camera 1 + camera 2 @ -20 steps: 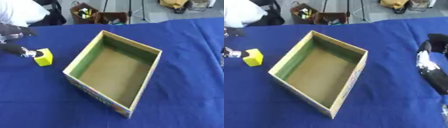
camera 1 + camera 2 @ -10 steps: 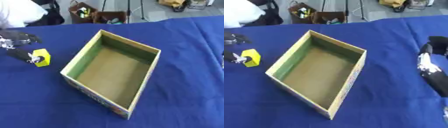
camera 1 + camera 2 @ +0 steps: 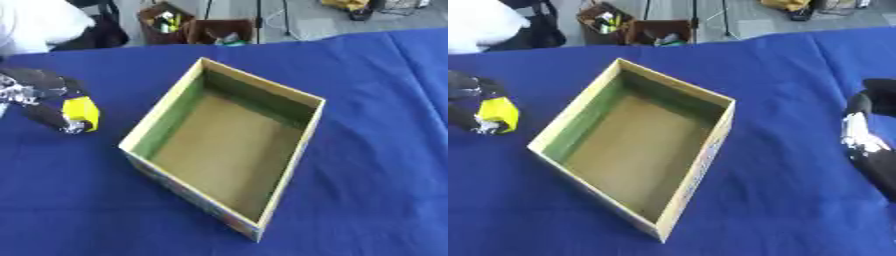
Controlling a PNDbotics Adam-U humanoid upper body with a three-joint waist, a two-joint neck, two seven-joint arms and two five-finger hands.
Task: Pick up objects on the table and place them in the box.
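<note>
Left hand comes in at the table's left edge, fingers and thumb pinching a small yellow block — block sits just left of the open cardboard box, not touching it; can't tell if it's lifted off the blue tablecloth. Box interior shows a brown floor w/ green inner walls, nothing in it. Right eye view adds what the left eye view lacks — the right hand at the right edge, well apart from the box; whether its fingers are spread or curled can't be told.
</note>
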